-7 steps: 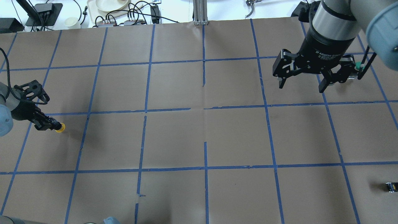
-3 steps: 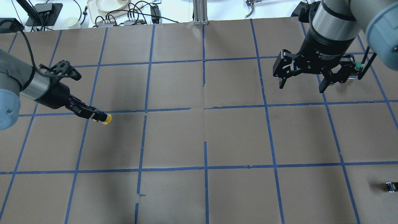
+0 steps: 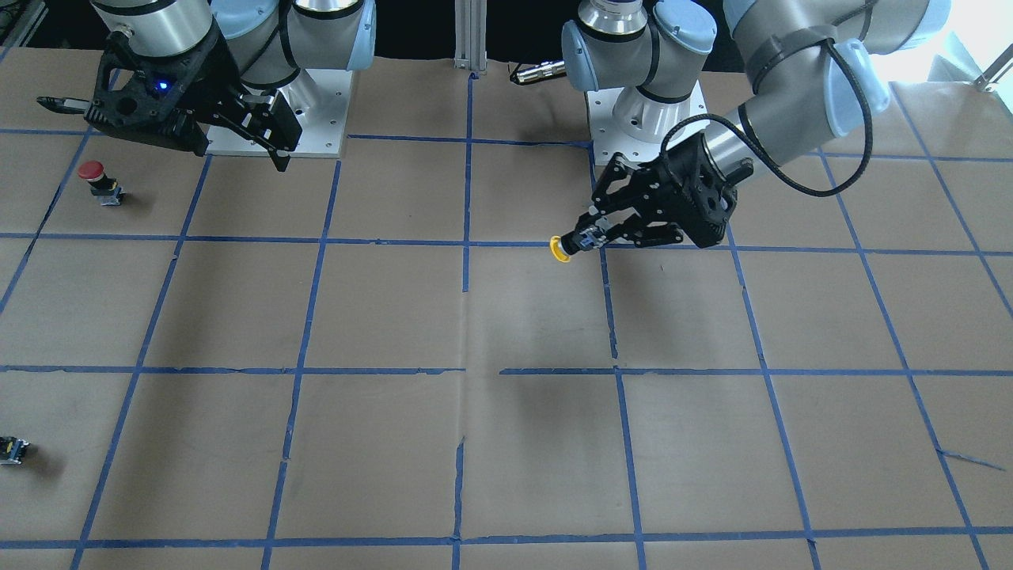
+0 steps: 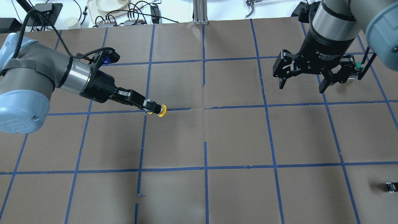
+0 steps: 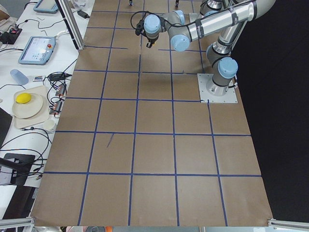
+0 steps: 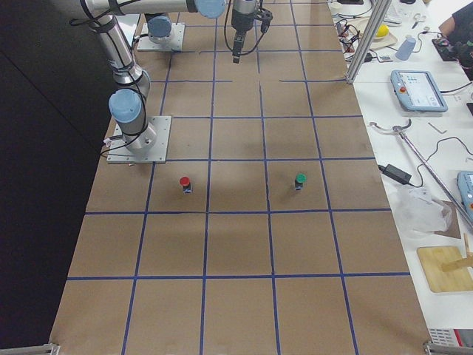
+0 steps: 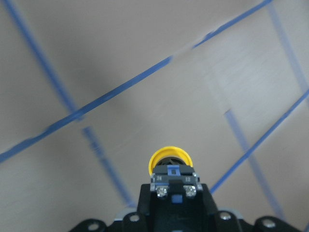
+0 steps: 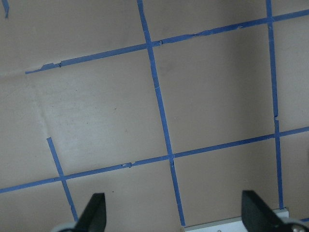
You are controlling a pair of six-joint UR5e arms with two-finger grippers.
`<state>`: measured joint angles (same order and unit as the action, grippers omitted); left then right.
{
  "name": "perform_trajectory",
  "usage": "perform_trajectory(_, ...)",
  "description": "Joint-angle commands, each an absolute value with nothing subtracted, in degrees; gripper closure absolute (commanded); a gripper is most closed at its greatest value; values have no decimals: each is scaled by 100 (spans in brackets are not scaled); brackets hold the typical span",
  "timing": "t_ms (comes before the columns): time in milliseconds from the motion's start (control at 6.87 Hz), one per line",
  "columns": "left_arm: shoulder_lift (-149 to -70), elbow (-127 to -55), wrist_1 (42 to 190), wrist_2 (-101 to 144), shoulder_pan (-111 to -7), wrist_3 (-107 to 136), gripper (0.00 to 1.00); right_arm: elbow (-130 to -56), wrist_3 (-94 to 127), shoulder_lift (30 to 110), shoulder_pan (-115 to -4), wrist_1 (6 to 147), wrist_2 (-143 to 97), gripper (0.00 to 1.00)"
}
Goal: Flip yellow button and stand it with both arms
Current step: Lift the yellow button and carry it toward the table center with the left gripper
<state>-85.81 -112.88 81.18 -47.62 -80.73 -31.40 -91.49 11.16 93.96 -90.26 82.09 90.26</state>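
The yellow button (image 4: 161, 111) is held sideways in my left gripper (image 4: 151, 107), which is shut on its black body and grey contact block. Its yellow cap points towards the table's middle. It hangs above the brown paper, with its shadow below it in the front-facing view (image 3: 560, 250). The left wrist view shows the cap (image 7: 169, 162) beyond the contact block between the fingers of the left gripper (image 7: 174, 195). My right gripper (image 4: 301, 86) is open and empty, high over the back right squares. It also shows in the right wrist view (image 8: 176, 212).
A red-capped button (image 3: 93, 176) stands near the right arm's base. A green-capped button (image 6: 300, 179) stands behind the right gripper. The red-capped button stands at the front right edge. Blue tape lines grid the paper.
My left arm has swept to the right with the yellow button, from the far left edge to near the table's middle. The right arm has not moved.
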Motion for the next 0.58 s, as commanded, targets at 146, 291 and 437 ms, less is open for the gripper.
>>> perform_trajectory(146, -8438, -11416, 8139, -1776, -8455, -1566, 82, -9149, 1116, 9396, -9026, 8209, 9026, 0)
perform_trajectory(291, -8403, -11530, 8130, -949, -8455, -1521, 82, -9149, 1116, 9396, -9026, 8209, 9035, 0)
perform_trajectory(437, -8385, -11601, 8112, -592, -8455, -1434, 82, -9149, 1116, 9396, -9026, 8209, 9035, 0)
